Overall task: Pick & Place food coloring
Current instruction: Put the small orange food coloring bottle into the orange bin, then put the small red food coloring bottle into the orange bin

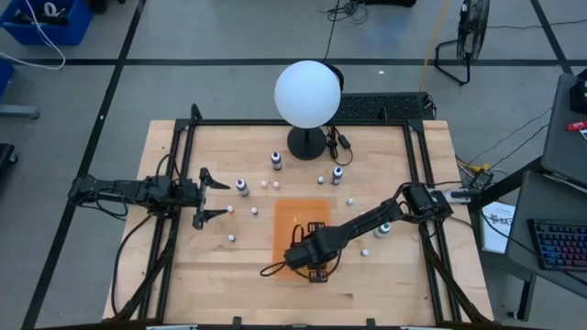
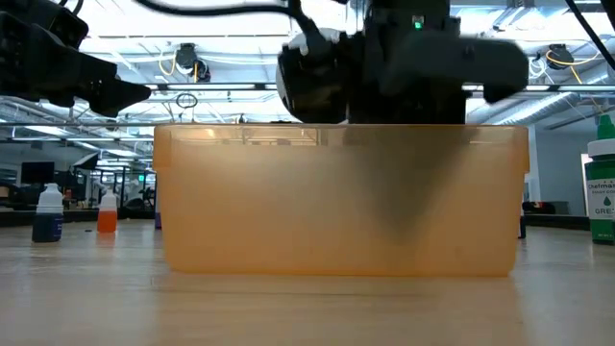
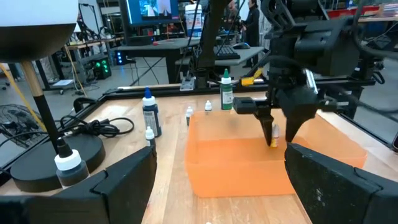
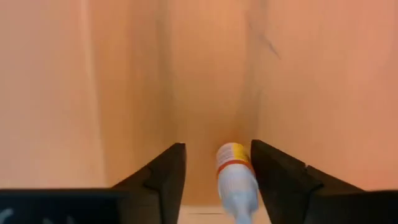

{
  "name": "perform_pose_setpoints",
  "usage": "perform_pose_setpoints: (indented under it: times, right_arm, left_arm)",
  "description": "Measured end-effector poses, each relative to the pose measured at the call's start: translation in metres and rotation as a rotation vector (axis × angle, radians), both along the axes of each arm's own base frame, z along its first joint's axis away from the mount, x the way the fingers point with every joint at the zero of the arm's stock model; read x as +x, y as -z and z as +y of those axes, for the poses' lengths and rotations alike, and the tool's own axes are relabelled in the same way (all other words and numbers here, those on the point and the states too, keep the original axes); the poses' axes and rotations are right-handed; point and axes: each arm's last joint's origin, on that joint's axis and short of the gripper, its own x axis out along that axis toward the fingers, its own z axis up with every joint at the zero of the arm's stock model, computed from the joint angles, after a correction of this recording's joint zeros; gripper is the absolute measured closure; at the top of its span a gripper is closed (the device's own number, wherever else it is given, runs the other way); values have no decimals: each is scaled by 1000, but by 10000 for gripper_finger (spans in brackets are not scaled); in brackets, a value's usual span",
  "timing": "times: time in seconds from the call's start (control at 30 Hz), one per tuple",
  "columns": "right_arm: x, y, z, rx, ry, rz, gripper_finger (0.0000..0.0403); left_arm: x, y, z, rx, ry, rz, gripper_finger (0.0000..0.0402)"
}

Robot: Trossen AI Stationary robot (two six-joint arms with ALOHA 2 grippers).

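Note:
My right gripper [image 3: 279, 132] hangs fingers-down over the orange see-through bin [image 1: 303, 225], open. A tiny whitish bottle with an orange-yellow band [image 4: 235, 174] stands between its fingers, close to one of them; it also shows in the left wrist view [image 3: 273, 135]. My left gripper [image 1: 213, 195] waits open over the table's left part. Dark bottles with white tops [image 1: 242, 187] [image 1: 276, 161] [image 1: 337, 174], a green-topped bottle [image 1: 384, 228] and tiny whitish ones [image 1: 231, 237] [image 1: 365, 249] stand on their bases on the wood. My right gripper points down into the bin with the tiny bottle's side [image 4: 249, 171] right beside one finger [image 4: 273, 177] and a clear gap to the other. Whether that finger touches the bottle, I cannot tell.
A white globe lamp on a black base [image 1: 307, 92] with its cable stands at the table's far middle. A black frame [image 1: 183, 137] runs round the tabletop. In the low view the bin's wall [image 2: 336, 202] fills the near ground, with bottles to its left [image 2: 48, 213] and right [image 2: 601, 187].

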Motion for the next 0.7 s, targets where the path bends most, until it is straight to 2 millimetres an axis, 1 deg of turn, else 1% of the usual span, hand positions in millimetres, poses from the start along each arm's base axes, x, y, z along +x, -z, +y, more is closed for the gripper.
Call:
perform_pose_setpoints:
  times: [0.17,0.37,0.53,0.7]
  right_arm:
    - [-3,-14,-1,9,13,-21,205]
    - [-14,-47,-6,27,69,-56,204]
    - [-36,-78,-8,29,179,-24,208]
    - [-65,-98,0,-2,320,60,208]
  left_arm:
    - [0,0,0,0,0,1,50]
    - [0,0,0,0,0,0,50]
    - [0,0,0,0,0,0,50]
    - [0,0,0,0,0,1,50]
